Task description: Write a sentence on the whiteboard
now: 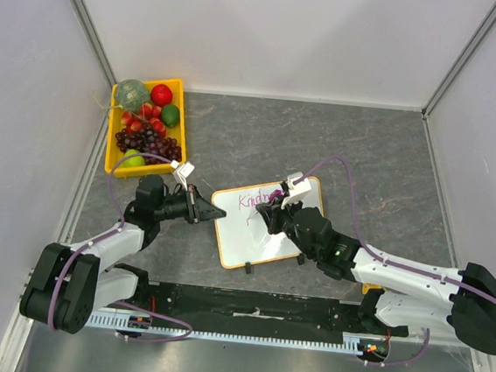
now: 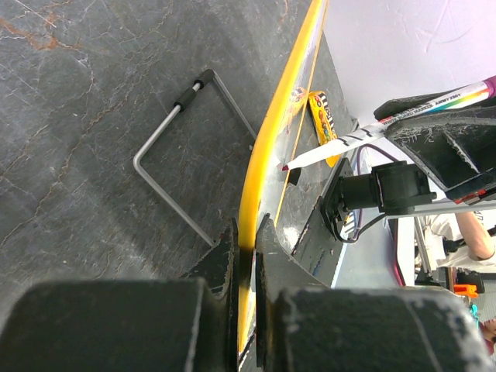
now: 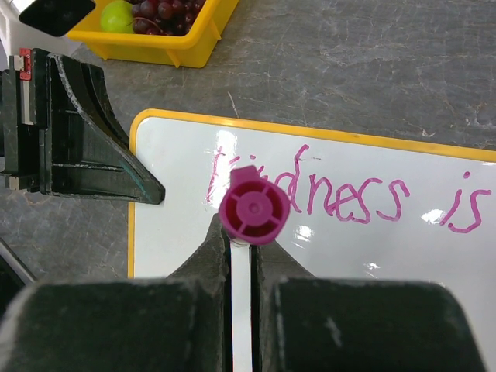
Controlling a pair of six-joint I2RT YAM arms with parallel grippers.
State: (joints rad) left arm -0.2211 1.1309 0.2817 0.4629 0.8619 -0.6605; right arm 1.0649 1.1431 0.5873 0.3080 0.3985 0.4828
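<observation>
grey marbled table (image 1: 348,152), left gripper (image 1: 217,211) pinching whiteboard (image 1: 265,240) edge, right gripper (image 3: 240,240) closed around pink marker (image 3: 253,205), writing (image 3: 356,201) reads "kindness is"

A yellow tray (image 3: 159,48) sits on the grey marbled table (image 1: 340,142) at its far left corner, against the white walls (image 1: 272,30). It holds a green melon (image 1: 133,95) and a red fruit (image 1: 161,94) at the far end. Nearer lie a lime (image 1: 169,115), strawberries (image 1: 143,116), dark grapes (image 1: 151,144) and a green apple (image 1: 133,158).
</observation>
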